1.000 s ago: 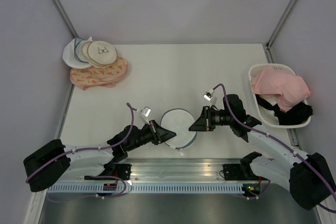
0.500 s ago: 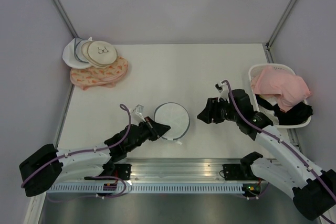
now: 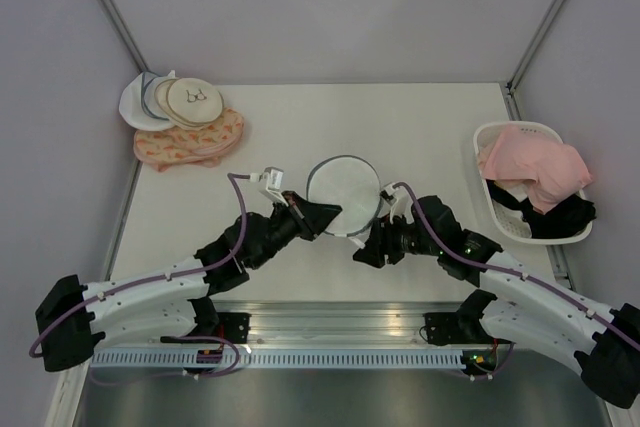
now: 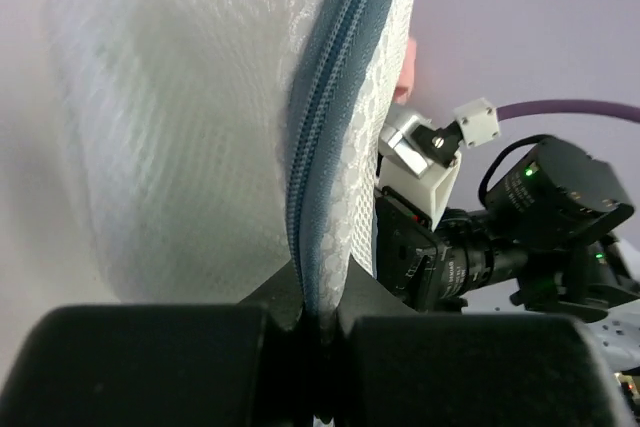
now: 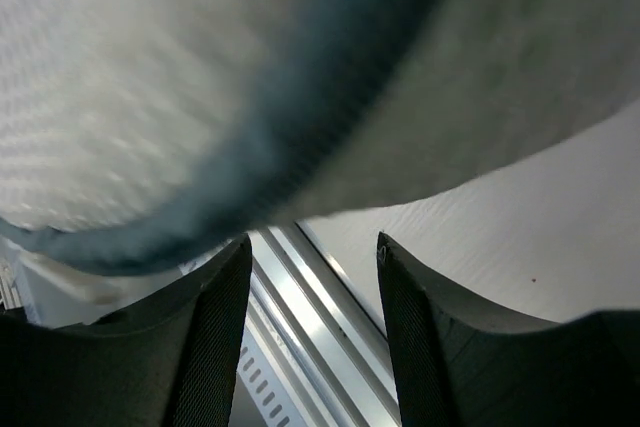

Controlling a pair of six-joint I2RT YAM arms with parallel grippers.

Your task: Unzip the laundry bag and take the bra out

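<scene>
The laundry bag (image 3: 344,195) is being gripped on edge by the left claw (image 3: 327,213), exposing its zipper (image 4: 335,117); the right claw (image 3: 366,249) is being held open beside the rim.

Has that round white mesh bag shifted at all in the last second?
Yes. In the overhead view the laundry bag has moved away from the metal rail along the near edge, farther back and very slightly to the right.

Left end effector (image 3: 322,213) clamped tight, right end effector (image 3: 364,250) parted
</scene>
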